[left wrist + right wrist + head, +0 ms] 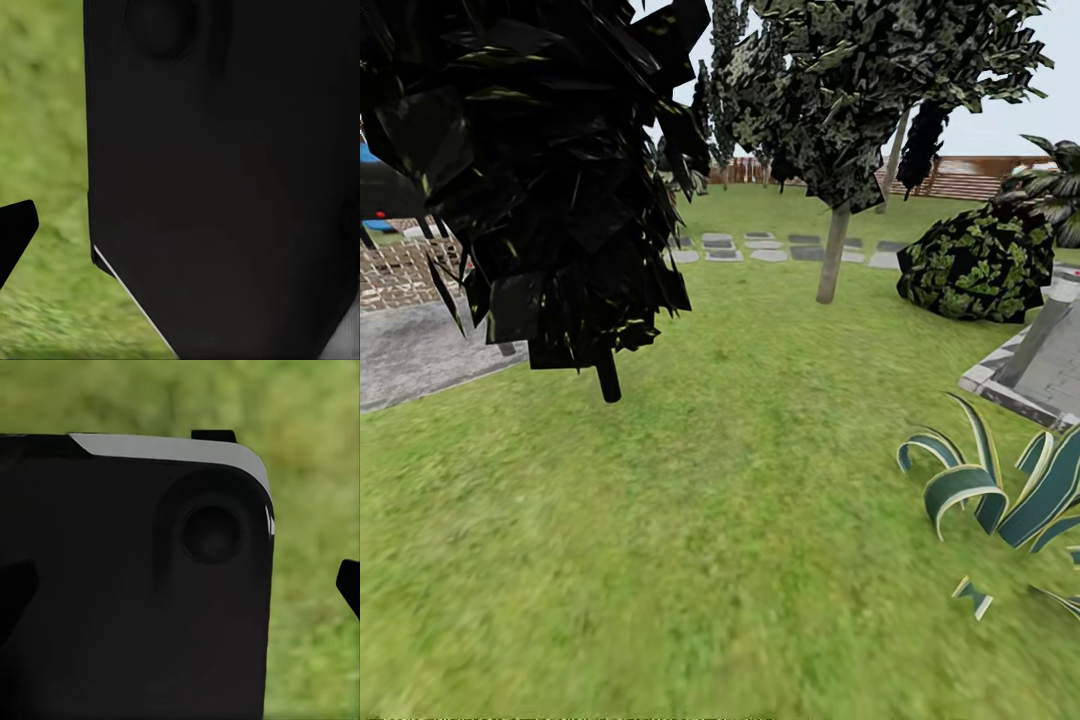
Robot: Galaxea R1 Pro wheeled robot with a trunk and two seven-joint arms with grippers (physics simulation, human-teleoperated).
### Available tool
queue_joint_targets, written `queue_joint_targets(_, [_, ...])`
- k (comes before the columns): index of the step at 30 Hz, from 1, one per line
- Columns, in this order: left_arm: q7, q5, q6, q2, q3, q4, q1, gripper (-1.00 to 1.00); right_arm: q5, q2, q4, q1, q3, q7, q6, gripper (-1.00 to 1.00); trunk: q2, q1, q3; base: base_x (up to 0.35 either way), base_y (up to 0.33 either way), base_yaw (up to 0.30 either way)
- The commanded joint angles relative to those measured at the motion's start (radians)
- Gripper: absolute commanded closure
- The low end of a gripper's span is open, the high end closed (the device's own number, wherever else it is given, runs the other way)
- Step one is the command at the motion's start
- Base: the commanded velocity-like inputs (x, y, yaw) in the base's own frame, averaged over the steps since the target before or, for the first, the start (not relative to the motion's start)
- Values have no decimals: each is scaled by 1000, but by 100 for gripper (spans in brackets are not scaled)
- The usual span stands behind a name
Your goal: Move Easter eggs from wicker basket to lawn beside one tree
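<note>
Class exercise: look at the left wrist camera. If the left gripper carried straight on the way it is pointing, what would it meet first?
Most likely the large black body of the robot that blocks most of the left wrist view, well before the lawn behind it. How near that panel sits is unclear.

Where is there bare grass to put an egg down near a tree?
Open lawn spreads between the dark-leaved tree and the striped plant. Grass around the pale-trunked tree looks bare too. It is crowded by the bush and the paved edge.
</note>
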Motion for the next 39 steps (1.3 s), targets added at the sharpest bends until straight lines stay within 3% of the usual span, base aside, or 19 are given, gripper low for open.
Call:
queue_joint_targets(1, [0,1,-1,0,8,0,0,-100,0,0,1,0,0,0,-4,-100,0,0,-2,0,0,50])
queue_joint_targets(18, [-1,0,-1,-1,6,1,0,-100,5,-5,3,-2,4,4,-5,-100,0,0,-3,16,7,4])
queue_joint_targets(39, [-8,-1,0,-1,5,3,0,-100,1,-6,2,-2,3,4,-6,-100,0,0,-3,312,32,-28])
